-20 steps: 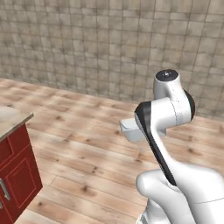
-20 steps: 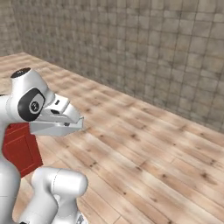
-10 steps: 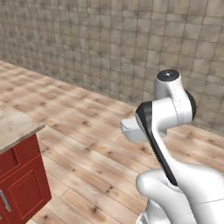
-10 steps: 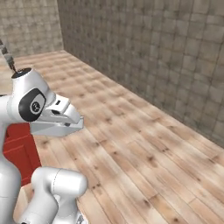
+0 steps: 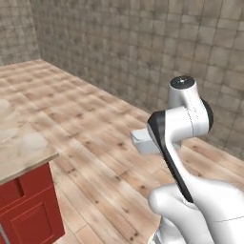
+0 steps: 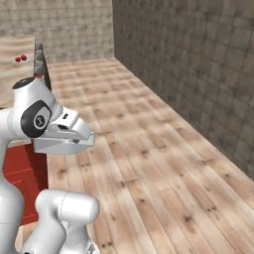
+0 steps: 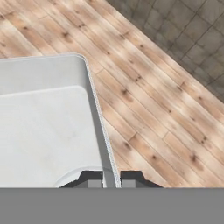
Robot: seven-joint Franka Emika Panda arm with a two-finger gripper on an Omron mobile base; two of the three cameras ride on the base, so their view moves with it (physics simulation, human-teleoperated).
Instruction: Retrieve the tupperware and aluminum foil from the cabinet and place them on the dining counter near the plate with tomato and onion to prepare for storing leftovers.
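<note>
Wood-plank floor (image 7: pixel 144 96) and stone-tiled wall (image 5: pixel 143 43) surrounded you. Your gripper (image 7: pixel 111 178) pinched the smooth, round-cornered tupperware (image 7: pixel 43 127) by its rim.

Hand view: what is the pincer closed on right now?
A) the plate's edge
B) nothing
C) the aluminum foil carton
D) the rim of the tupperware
D: the two dark fingertips pinch the raised rim of the pale tupperware, which hangs over the wooden floor.
</note>
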